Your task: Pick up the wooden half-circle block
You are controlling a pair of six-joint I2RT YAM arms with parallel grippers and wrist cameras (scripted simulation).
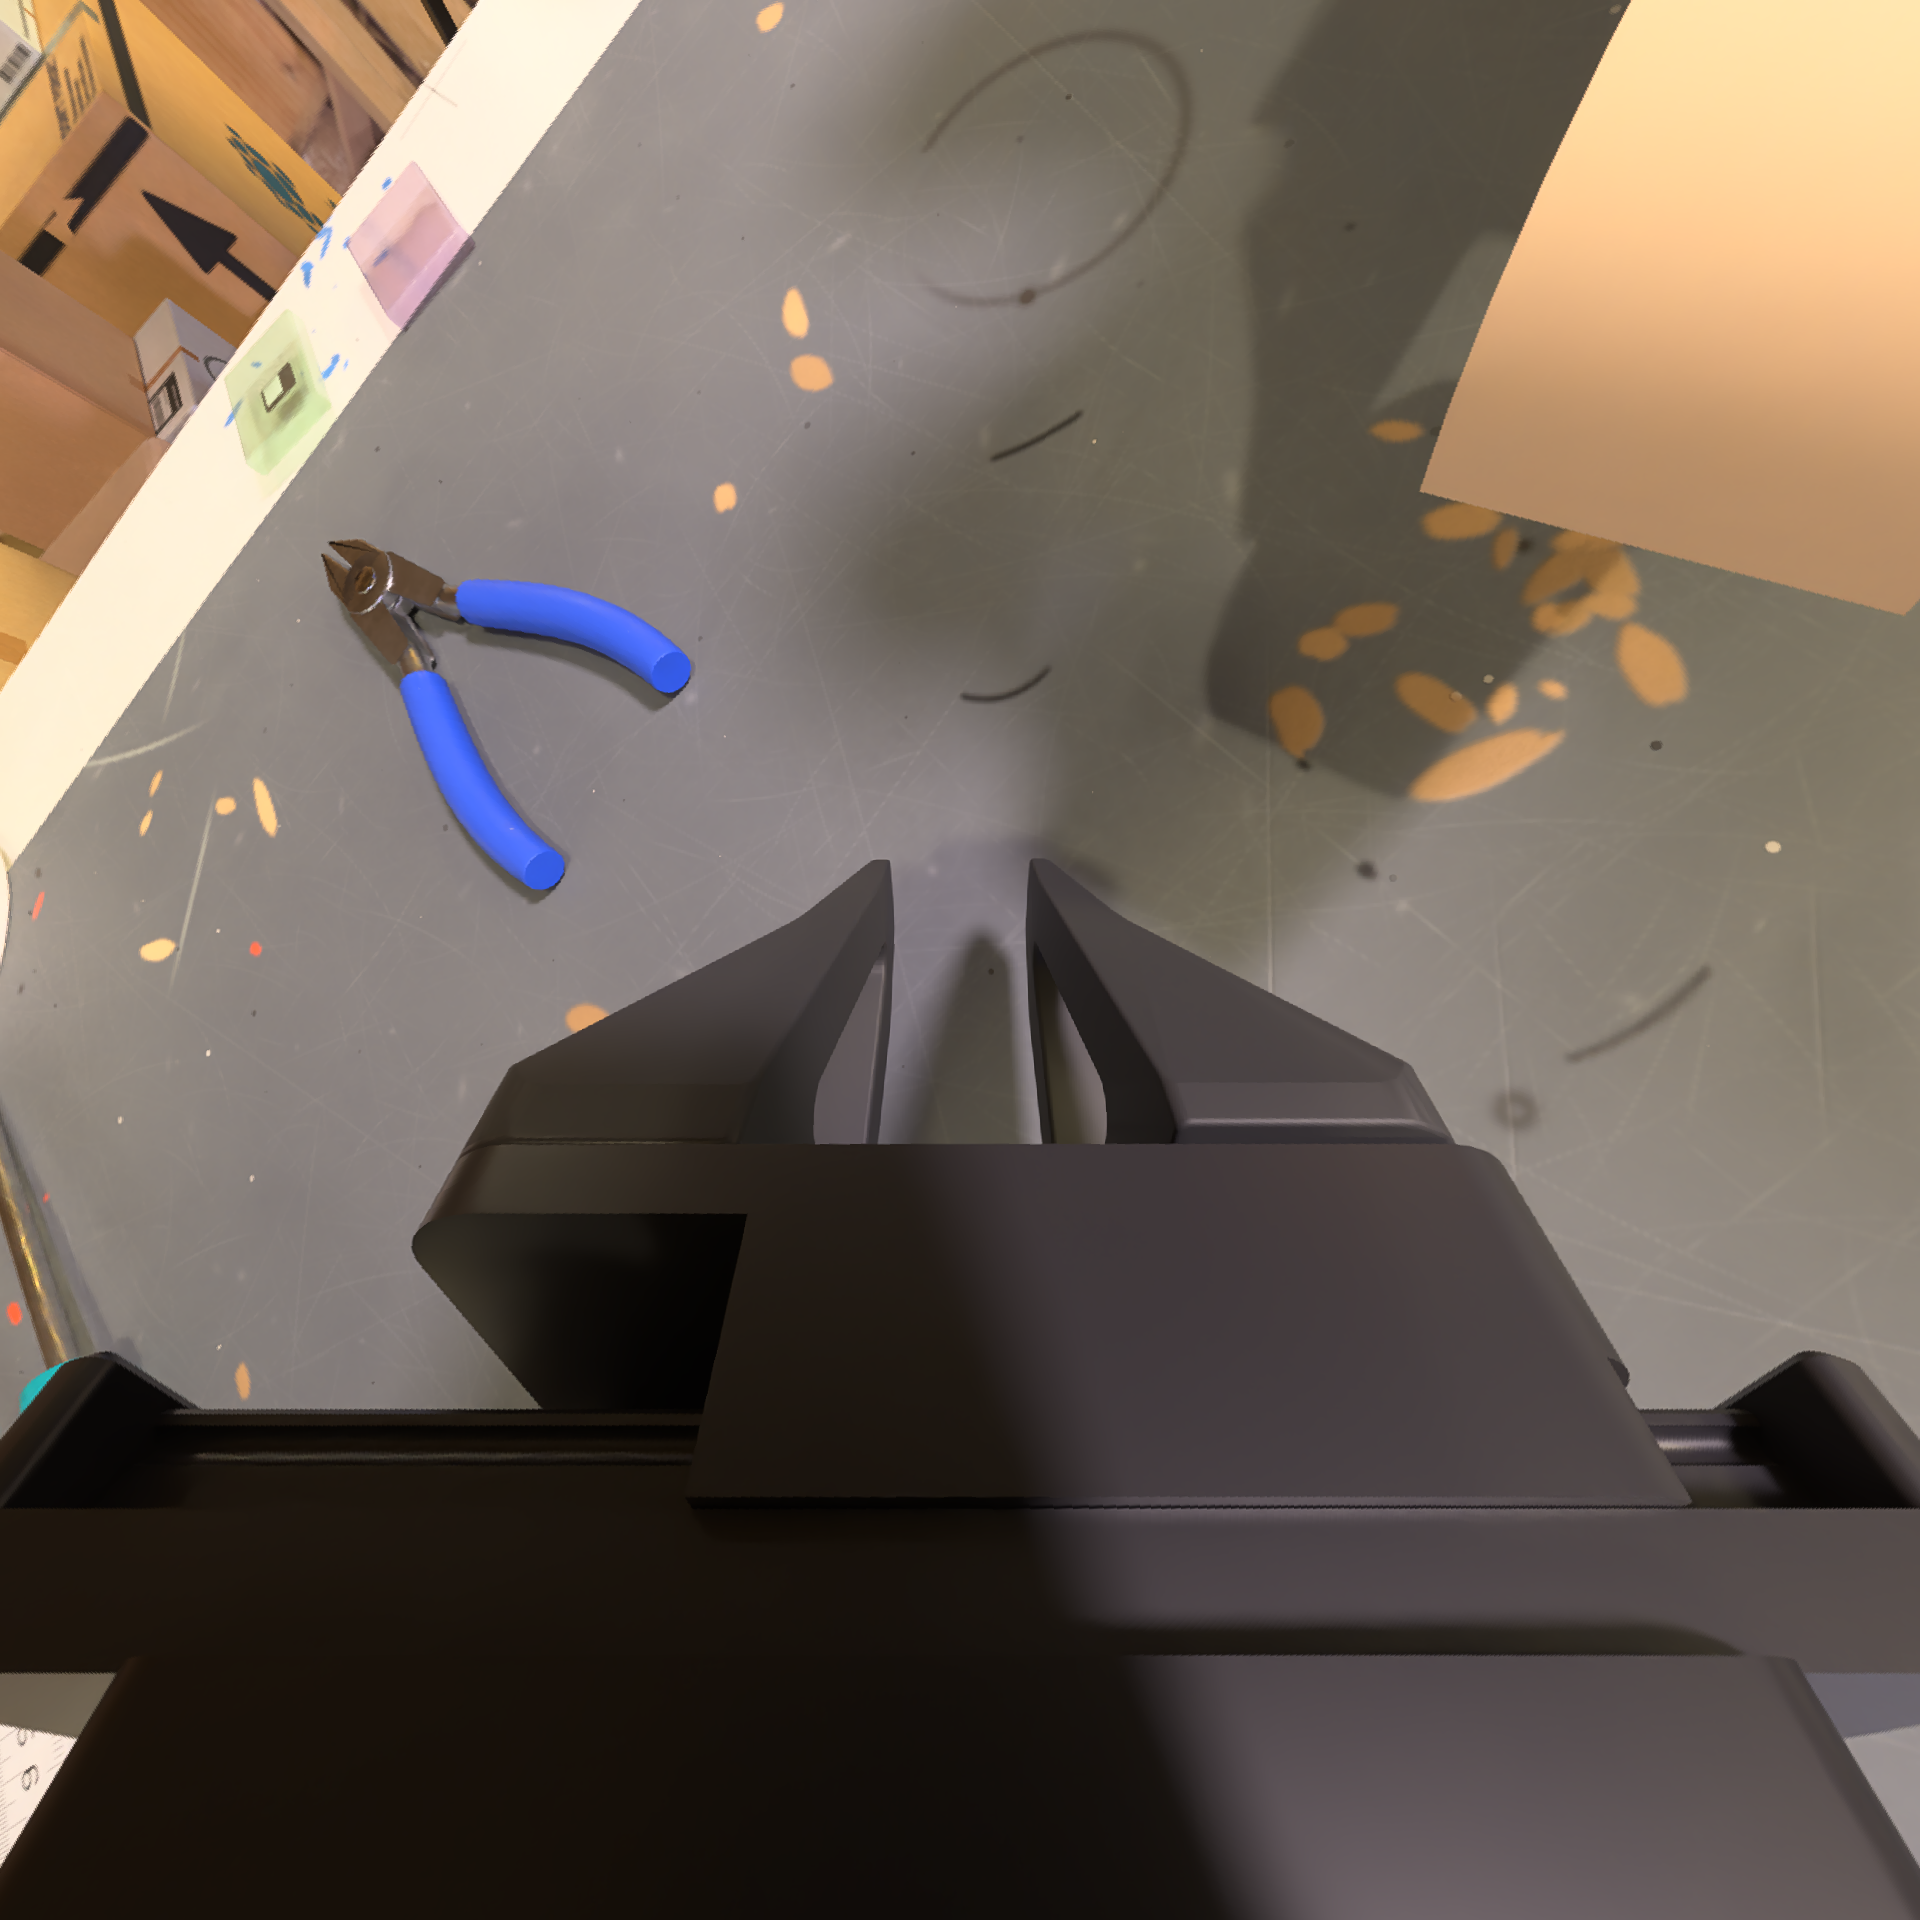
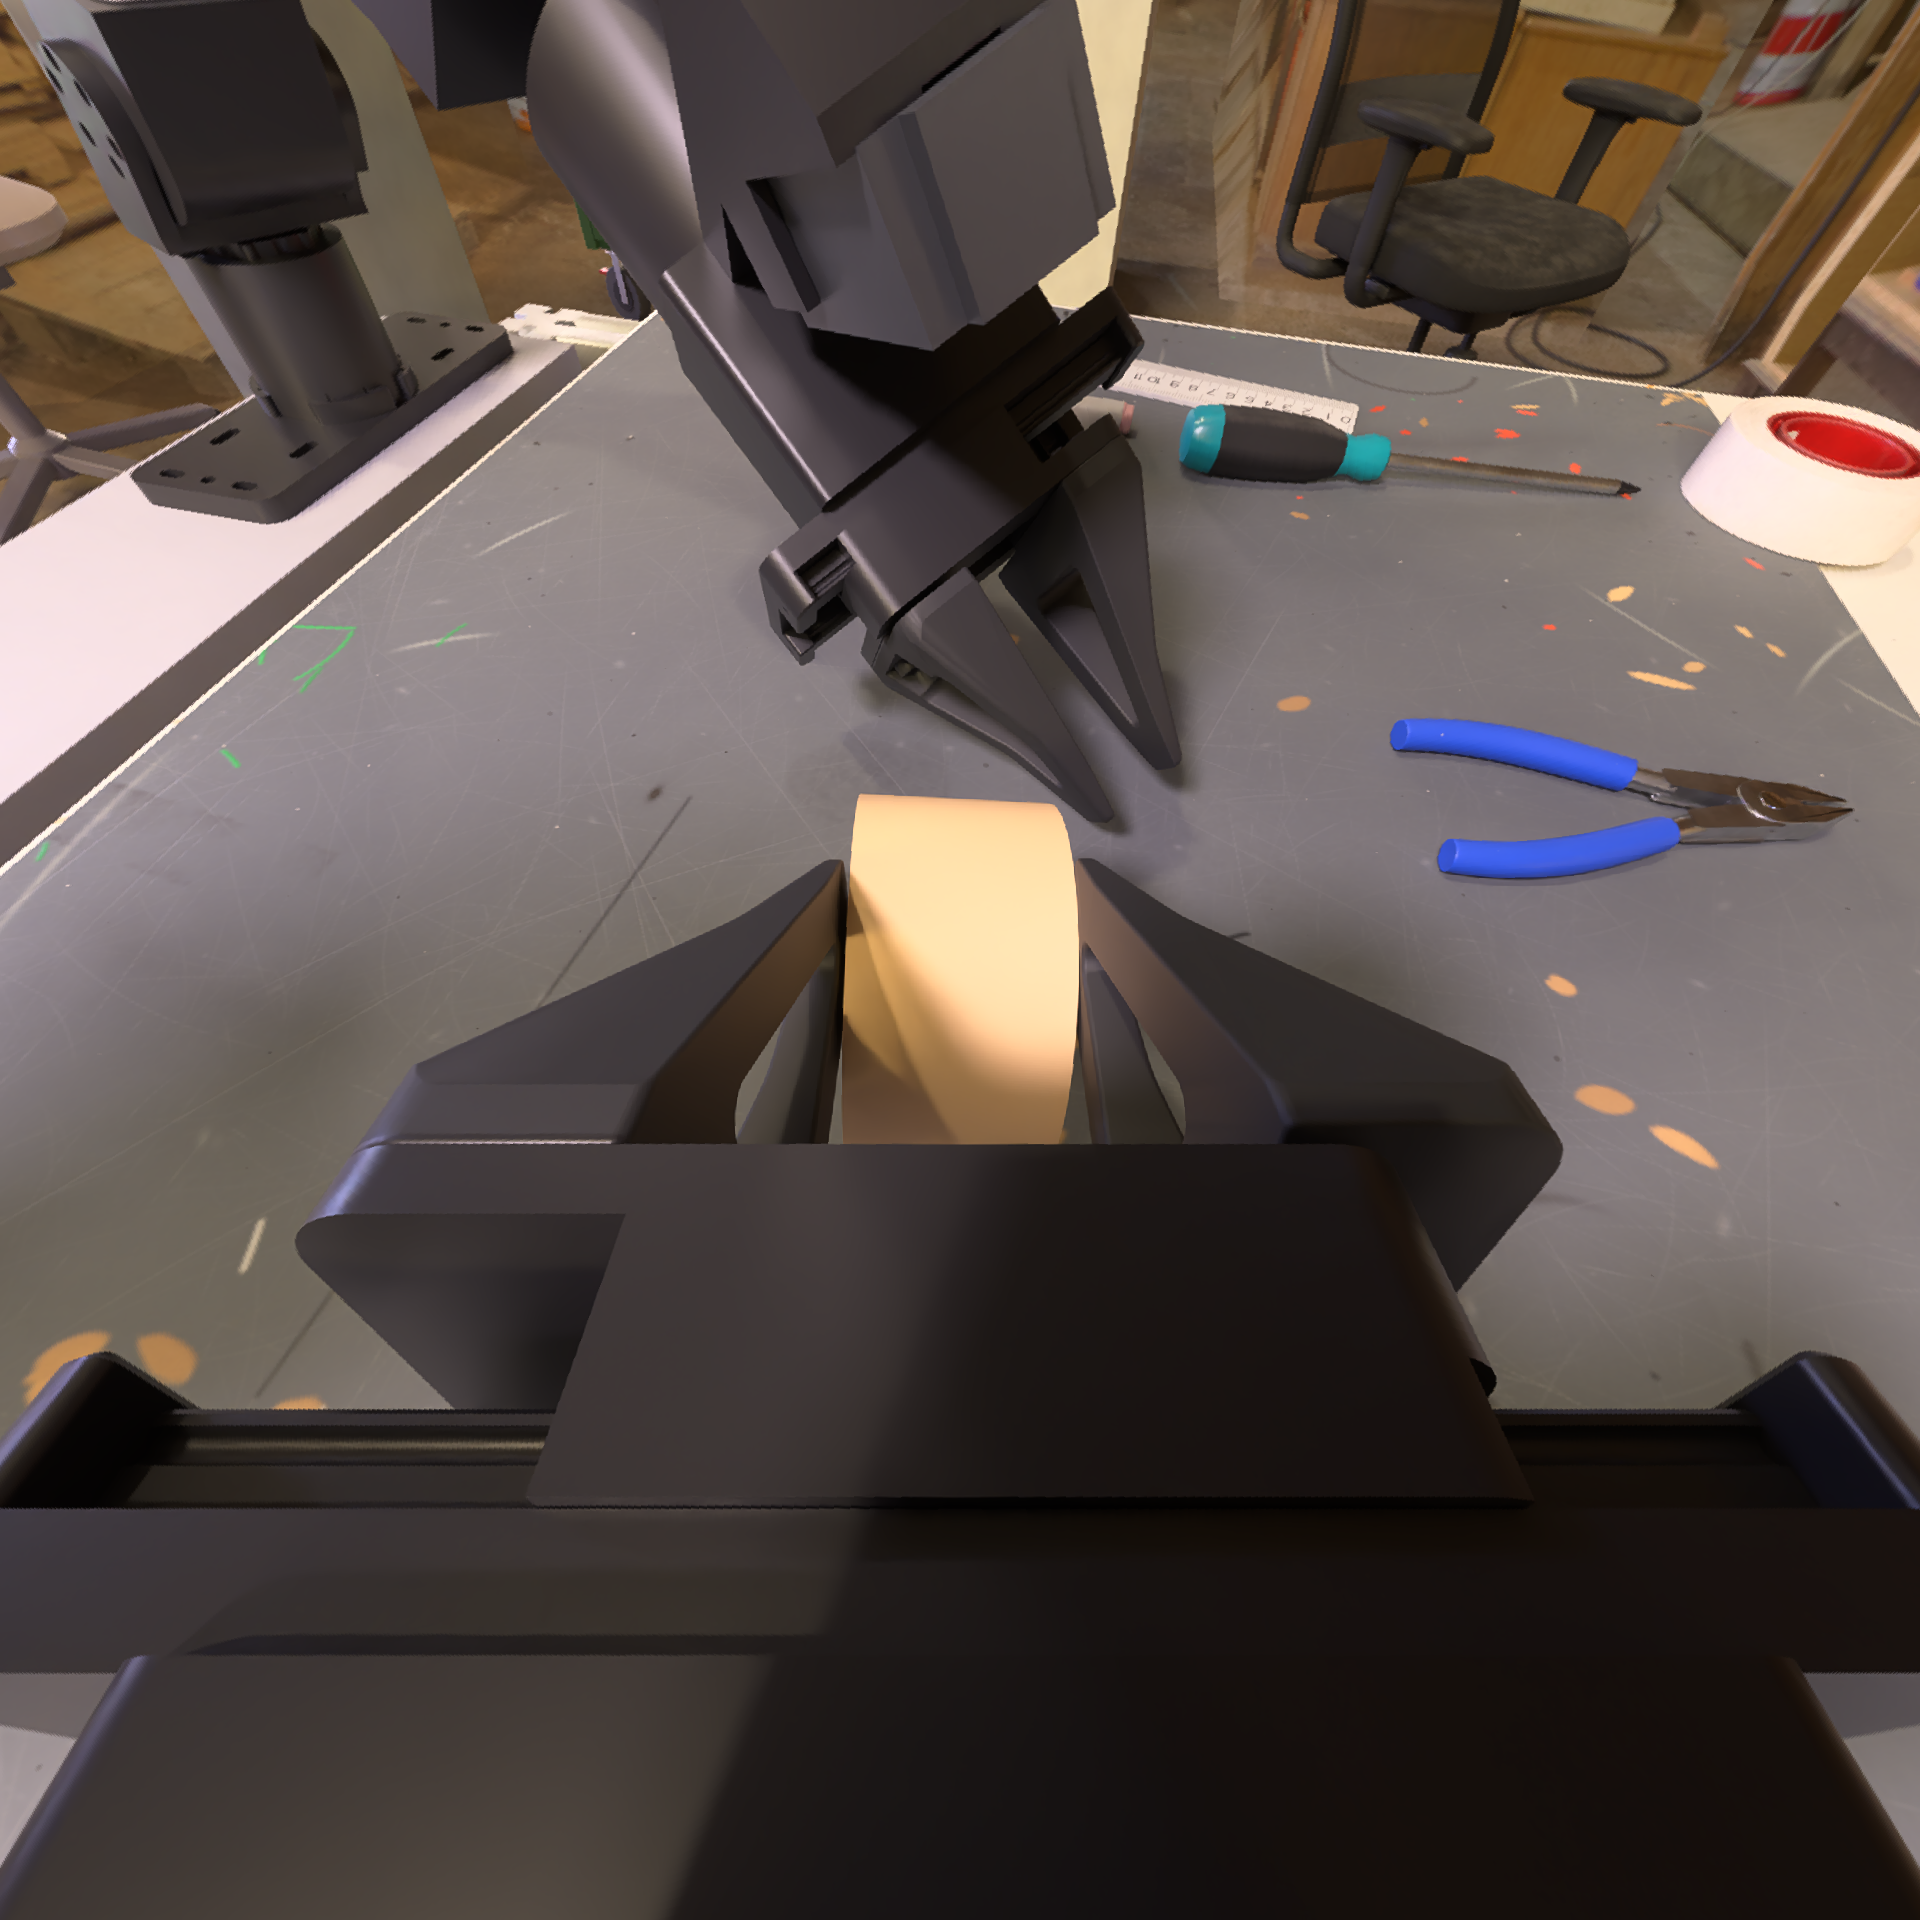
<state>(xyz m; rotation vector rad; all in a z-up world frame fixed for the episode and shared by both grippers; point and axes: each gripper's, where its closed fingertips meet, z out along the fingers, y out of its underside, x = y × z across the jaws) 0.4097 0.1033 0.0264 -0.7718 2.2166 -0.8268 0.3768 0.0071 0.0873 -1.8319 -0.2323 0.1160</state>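
Note:
The wooden half-circle block [image 2: 956, 987], pale tan with a rounded top, stands upright between the fingers of my right gripper [image 2: 961, 862], which is shut on it. In the left wrist view the block [image 1: 1714, 312] shows large at the upper right, held above the grey table, with its shadow on the mat beneath. My left gripper [image 1: 961, 862] has its fingers nearly together with nothing between them, close above the mat. In the right wrist view it [image 2: 1132, 790] points down just behind and to the right of the block.
Blue-handled pliers [image 2: 1621, 800] lie to the right in the right wrist view, at the left in the left wrist view [image 1: 499, 675]. A teal-and-black screwdriver [image 2: 1288, 447], a ruler [image 2: 1236, 395] and a white tape roll [image 2: 1808, 488] lie at the far edge. The left arm's base [image 2: 301, 343] stands at the back left.

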